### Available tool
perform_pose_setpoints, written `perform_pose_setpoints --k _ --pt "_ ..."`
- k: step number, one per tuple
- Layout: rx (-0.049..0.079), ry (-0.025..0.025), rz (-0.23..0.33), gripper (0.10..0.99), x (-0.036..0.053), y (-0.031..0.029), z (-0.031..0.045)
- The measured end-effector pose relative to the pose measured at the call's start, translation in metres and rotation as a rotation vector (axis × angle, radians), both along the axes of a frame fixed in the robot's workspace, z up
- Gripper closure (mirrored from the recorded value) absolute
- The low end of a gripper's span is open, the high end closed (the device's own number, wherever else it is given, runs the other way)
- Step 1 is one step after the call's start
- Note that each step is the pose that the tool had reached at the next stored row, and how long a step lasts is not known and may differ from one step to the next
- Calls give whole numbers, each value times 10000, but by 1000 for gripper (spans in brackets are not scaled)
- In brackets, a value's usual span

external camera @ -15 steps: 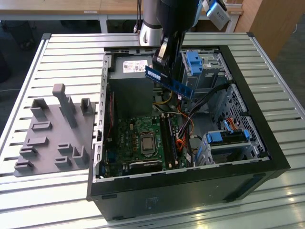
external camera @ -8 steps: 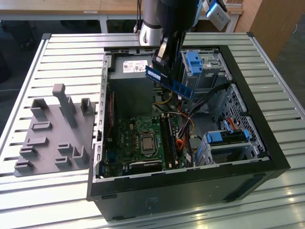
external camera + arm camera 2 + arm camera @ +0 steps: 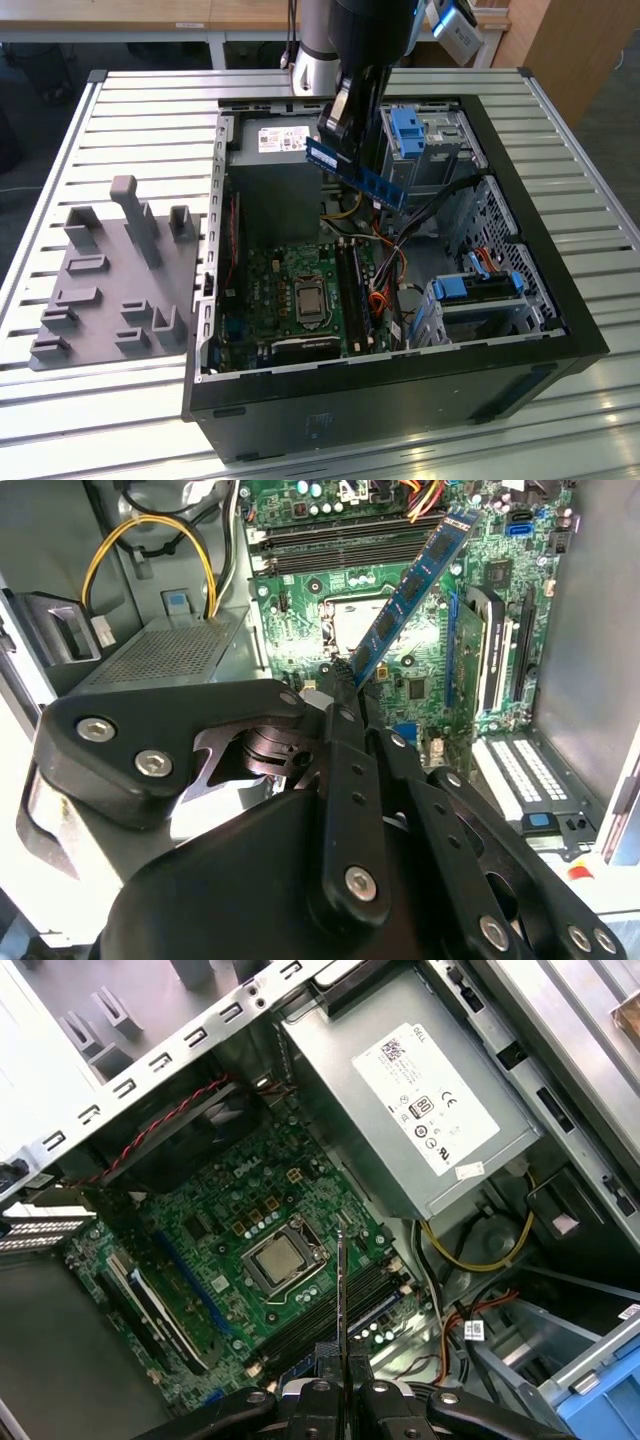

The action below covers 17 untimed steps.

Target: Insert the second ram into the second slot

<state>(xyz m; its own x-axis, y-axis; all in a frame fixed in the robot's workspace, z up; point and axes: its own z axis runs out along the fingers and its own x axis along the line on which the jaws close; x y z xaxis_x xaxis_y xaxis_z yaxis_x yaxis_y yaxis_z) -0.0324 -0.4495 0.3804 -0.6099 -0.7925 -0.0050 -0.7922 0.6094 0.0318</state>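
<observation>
You have the case [image 3: 400,400] on the desk [image 3: 150,100] | holder block [image 3: 100,300] beside it at the exterior view's left | motherboard [image 3: 260,290] on the case floor | power supply [image 3: 275,190] inside, farther back | second ram [image 3: 365,178] in the end effector [image 3: 338,142], above the motherboard

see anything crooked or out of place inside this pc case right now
Only the second ram stands out. Clamped in the tool, it hangs at a slant in the air above the motherboard, not seated in the black slots. Nothing looks spilled or broken.
</observation>
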Motion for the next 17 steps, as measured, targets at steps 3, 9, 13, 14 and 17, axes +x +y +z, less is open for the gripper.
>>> perform_pose_setpoints --k 3,9,13,14,17 --pt "-6 0 -82 949 0 0 -1" --pt "-15 0 -245 949 0 -1 -2" --pt "-21 0 -353 949 0 -1 -2" --pt "-22 0 -379 949 0 -2 -3" --pt "-25 0 -461 949 0 -2 -3"
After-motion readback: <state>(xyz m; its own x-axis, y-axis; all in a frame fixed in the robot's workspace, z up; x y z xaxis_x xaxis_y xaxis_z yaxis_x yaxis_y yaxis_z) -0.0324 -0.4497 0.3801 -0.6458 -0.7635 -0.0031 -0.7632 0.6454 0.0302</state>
